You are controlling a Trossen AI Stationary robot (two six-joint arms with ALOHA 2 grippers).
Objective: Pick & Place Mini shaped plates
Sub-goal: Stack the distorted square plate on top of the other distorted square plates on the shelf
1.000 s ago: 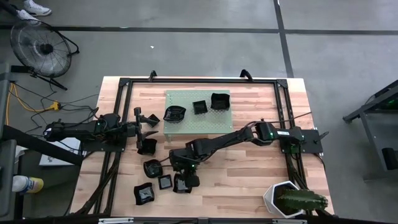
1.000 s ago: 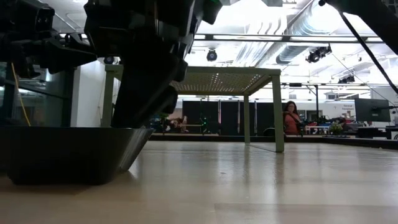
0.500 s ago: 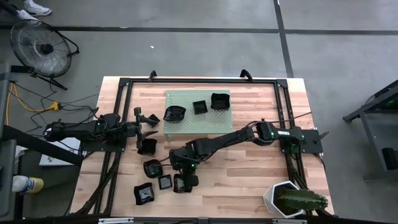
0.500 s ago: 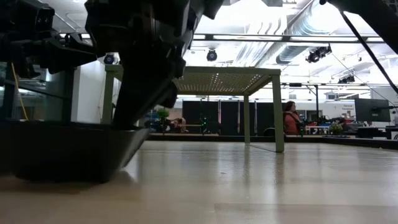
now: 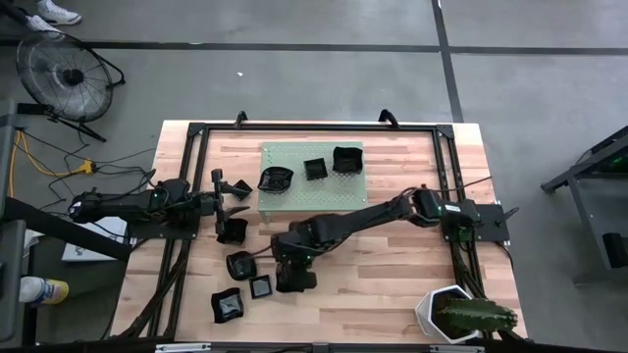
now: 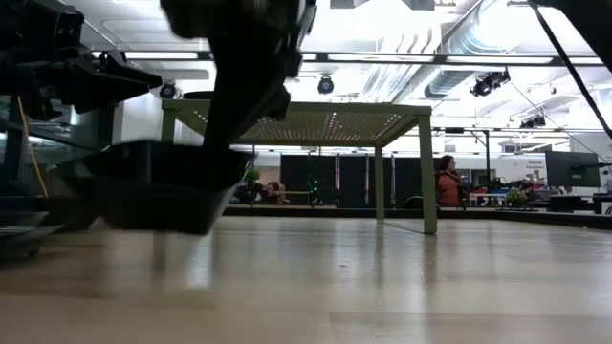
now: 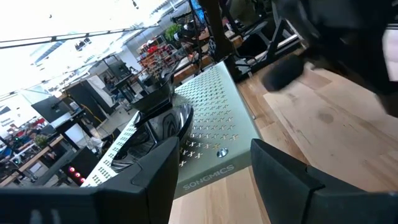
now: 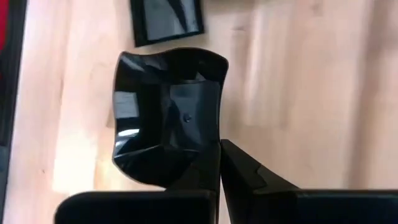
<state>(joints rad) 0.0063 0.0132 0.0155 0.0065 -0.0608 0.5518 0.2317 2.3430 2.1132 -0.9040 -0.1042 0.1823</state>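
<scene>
low view shows right hand, plate off table

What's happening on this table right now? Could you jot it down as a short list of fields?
Right claw: shut on the rim of a black mini plate, near the table's front left
Plate height: lifted clear of the wood in the low view
Left claw: open, waiting beside the green mat
On the mat: three black plates
On the wood: four more plates
Corner: white plant pot
</scene>
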